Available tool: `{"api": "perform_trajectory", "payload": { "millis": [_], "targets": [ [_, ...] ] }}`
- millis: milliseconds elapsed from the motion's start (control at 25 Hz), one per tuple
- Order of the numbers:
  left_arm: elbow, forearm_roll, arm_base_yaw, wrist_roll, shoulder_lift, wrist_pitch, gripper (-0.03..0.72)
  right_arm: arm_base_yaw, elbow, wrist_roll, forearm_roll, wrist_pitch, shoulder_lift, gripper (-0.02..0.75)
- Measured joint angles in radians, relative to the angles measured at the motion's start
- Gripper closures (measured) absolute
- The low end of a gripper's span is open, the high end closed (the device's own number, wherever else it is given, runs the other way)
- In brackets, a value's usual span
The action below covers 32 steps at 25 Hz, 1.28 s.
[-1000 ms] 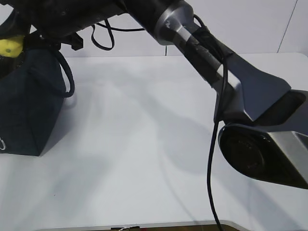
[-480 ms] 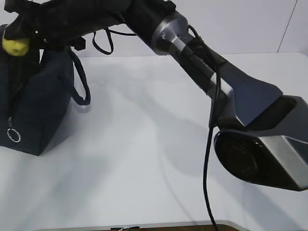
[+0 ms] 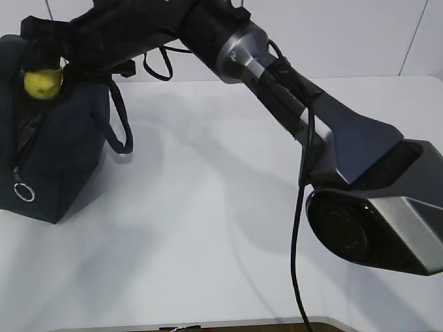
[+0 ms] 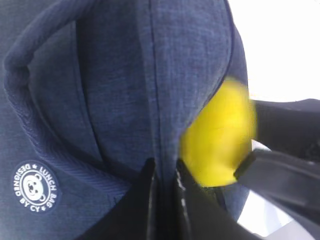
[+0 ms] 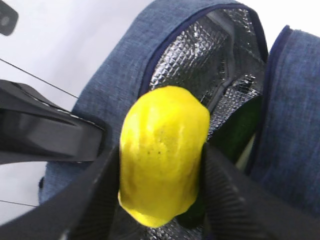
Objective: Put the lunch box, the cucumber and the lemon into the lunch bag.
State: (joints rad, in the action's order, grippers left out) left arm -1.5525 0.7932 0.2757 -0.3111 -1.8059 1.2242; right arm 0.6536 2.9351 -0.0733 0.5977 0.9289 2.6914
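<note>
The dark navy lunch bag [image 3: 59, 159] stands at the table's far left. My right gripper [image 3: 45, 72] reaches across and is opening around the yellow lemon [image 3: 43, 83] over the bag's top. In the right wrist view the lemon [image 5: 162, 155] sits between the fingers [image 5: 227, 195] above the open, silver-lined mouth [image 5: 200, 65]. The dark green cucumber [image 5: 235, 132] lies inside. My left gripper [image 4: 164, 167] is shut on the bag's rim [image 4: 160, 100], with the lemon [image 4: 217, 135] just beside it. The lunch box is hidden.
The right arm [image 3: 311, 124] stretches across the middle of the white table [image 3: 194, 228], its black cable [image 3: 297, 242] hanging down. A bag handle loop [image 3: 119, 124] droops on the bag's right side. The zipper's ring pull [image 3: 24, 192] hangs at the front.
The lemon has moved right and slightly down, over the bag. The bag's top stands higher and wider, and its ring pull has come fully into view.
</note>
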Motion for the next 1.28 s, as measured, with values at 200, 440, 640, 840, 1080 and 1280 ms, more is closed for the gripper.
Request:
{"api": "perform_trajectory", "payload": {
  "millis": [200,440,640,840,1080,1280],
  "targets": [
    [0.0,0.0,0.0,-0.001,0.0,0.0,0.69,0.0,0.0,0.0,-0.005,0.03,0.0,0.176],
    [0.0,0.0,0.0,-0.001,0.0,0.0,0.69,-0.008,0.0,0.023,-0.007,0.047,-0.005,0.176],
    [0.0,-0.004,0.0,-0.001,0.0,0.0,0.69,-0.021,0.0,0.056,-0.087,0.119,-0.045,0.22],
    [0.0,-0.027,0.0,-0.001,0.0,0.0,0.69,-0.024,0.0,0.065,-0.156,0.19,-0.074,0.25],
    [0.0,-0.034,0.0,-0.001,0.0,0.0,0.69,-0.024,0.0,0.073,-0.229,0.257,-0.077,0.257],
    [0.0,-0.034,0.0,-0.001,0.0,0.0,0.69,-0.024,0.0,0.073,-0.233,0.251,-0.075,0.257]
  ]
}}
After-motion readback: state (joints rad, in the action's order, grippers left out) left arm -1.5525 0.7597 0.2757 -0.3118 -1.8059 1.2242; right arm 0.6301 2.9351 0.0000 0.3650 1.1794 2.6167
